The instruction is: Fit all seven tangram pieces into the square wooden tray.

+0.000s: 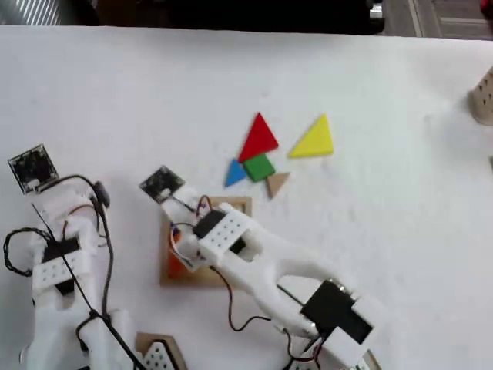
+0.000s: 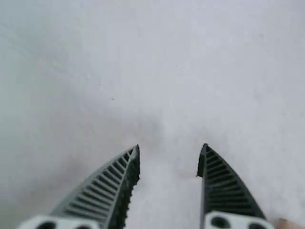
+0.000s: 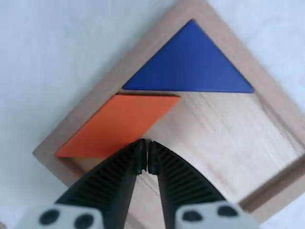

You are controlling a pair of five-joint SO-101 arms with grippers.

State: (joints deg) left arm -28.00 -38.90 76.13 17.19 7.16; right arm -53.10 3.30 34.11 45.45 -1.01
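The square wooden tray (image 3: pixel 267 102) holds a large blue triangle (image 3: pixel 190 62) and an orange parallelogram (image 3: pixel 119 124) lying side by side. My right gripper (image 3: pixel 145 156) is shut with nothing in it, its tips at the parallelogram's edge. In the high view the right arm (image 1: pixel 231 235) covers most of the tray (image 1: pixel 240 204). Beyond the tray lie a red triangle (image 1: pixel 258 137), a yellow triangle (image 1: pixel 314 139), a green square (image 1: pixel 259 166), a small blue triangle (image 1: pixel 235 173) and a small tan triangle (image 1: pixel 276 183). My left gripper (image 2: pixel 169 160) hangs open over bare white table, left of the tray.
The left arm (image 1: pixel 54 258) with its cables stands at the front left. A beige perforated object (image 1: pixel 482 96) sits at the right edge. A wooden base (image 1: pixel 158 351) shows at the front edge. The table's far edge meets a dark strip.
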